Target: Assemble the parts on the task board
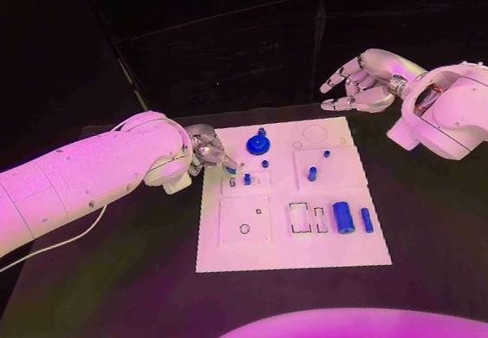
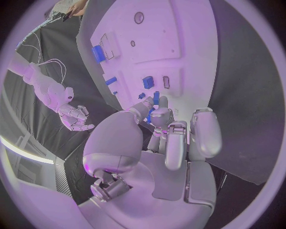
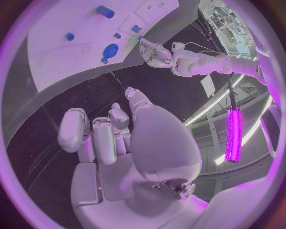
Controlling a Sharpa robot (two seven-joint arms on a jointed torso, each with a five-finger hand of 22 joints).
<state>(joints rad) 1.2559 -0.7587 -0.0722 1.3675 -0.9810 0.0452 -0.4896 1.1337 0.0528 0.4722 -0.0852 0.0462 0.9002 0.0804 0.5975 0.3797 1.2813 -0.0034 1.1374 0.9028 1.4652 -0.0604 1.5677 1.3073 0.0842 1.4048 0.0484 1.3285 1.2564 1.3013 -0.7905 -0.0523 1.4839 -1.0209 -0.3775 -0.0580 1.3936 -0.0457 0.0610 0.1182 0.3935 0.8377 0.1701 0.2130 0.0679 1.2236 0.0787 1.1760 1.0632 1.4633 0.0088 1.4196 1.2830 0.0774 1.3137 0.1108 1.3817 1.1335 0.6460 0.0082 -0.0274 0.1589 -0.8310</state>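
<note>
- While the left hand (image 1: 206, 151) pinches a small blue part (image 1: 230, 170) at the task board's (image 1: 252, 251) edge, its grip is hard to confirm.
- Blue cylinder (image 1: 343, 217) lies lengthwise along the board, away from the robot.
- Right hand (image 1: 363, 83) hovers spread, holding nothing, over the black table (image 1: 113, 296).

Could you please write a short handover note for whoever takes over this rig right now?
Left hand: fingers bent over the task board at its far left corner, close to small blue parts; whether it pinches one is unclear.
Right hand: open, in the air off the board's far right corner.
On the board: round blue knob, large blue cylinder, thin blue pin.
Left: empty board slots suggest assembly is unfinished.
</note>
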